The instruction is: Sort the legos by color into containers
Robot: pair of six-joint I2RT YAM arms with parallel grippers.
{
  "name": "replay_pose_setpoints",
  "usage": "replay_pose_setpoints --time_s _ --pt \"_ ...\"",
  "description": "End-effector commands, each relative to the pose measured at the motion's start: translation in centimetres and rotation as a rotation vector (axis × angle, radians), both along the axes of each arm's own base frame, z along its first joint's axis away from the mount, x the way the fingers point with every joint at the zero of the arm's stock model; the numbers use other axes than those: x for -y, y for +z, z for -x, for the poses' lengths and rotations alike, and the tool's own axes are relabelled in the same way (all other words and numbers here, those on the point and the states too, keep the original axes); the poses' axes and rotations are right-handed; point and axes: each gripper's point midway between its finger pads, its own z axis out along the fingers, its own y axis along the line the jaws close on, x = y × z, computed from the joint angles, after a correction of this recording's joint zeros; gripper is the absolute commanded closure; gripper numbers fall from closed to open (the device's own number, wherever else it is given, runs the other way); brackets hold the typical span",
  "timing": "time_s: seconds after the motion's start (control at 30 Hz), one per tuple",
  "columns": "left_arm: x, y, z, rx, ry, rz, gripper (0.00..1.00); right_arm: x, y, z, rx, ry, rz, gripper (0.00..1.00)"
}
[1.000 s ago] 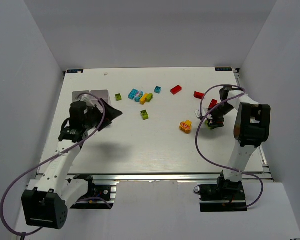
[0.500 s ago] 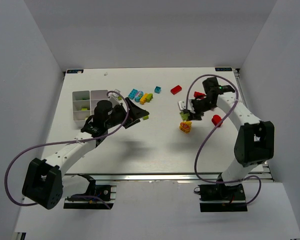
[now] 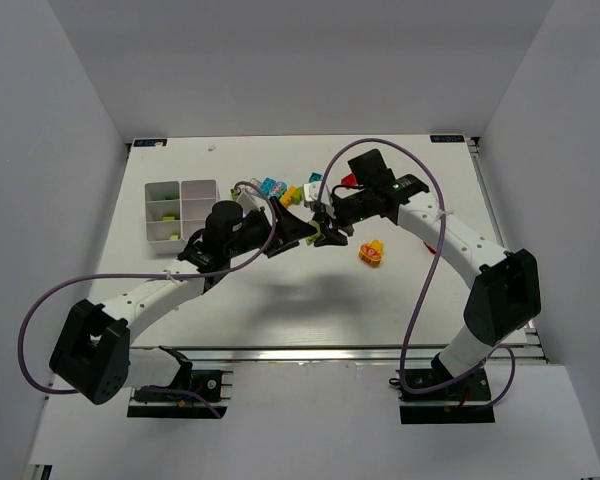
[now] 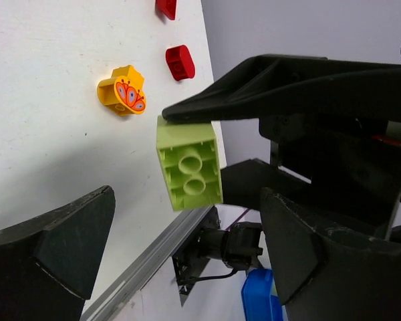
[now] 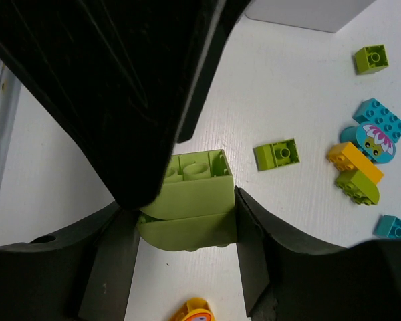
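1 tray point(image 3: 181, 205), 2 arms point(image 3: 150, 295), approx 10+ legos point(image 3: 372, 252).

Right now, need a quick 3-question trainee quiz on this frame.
1. True or false: the left gripper is shut on the lime brick.
2. The butterfly-printed brick lying on the table is: A red, B orange, C cyan.
3. Is the lime brick held over the white tray?
Key: 1 false, the right gripper holds it and the left gripper is open. 2 B. 3 no, it is held mid-table, well right of the white tray.
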Motion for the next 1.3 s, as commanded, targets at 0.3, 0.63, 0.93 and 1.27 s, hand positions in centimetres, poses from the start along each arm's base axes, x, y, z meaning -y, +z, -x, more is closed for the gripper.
replay_pose_setpoints --time_s 0.3,0.63,0.93,1.27 --pt "-0.1 2.5 -0.5 0.057 0.038 0.02 0.11 -2.2 2.8 1.0 0.006 -0.006 -0.064 0.72" --pt "0.3 1.7 -0.6 0.032 0.028 0.011 0.56 -2.2 2.5 1.0 0.015 -0.015 -0.063 0.71" --pt "0.8 2.4 -0.2 0.06 -0.012 0.052 0.84 -2.4 2.5 1.3 0.006 -0.031 -0.077 0.16" --pt "-1.2 1.2 1.4 0.149 -0.022 -0.078 0.85 -0.6 1.0 3.1 -0.116 0.024 -0.084 0.11"
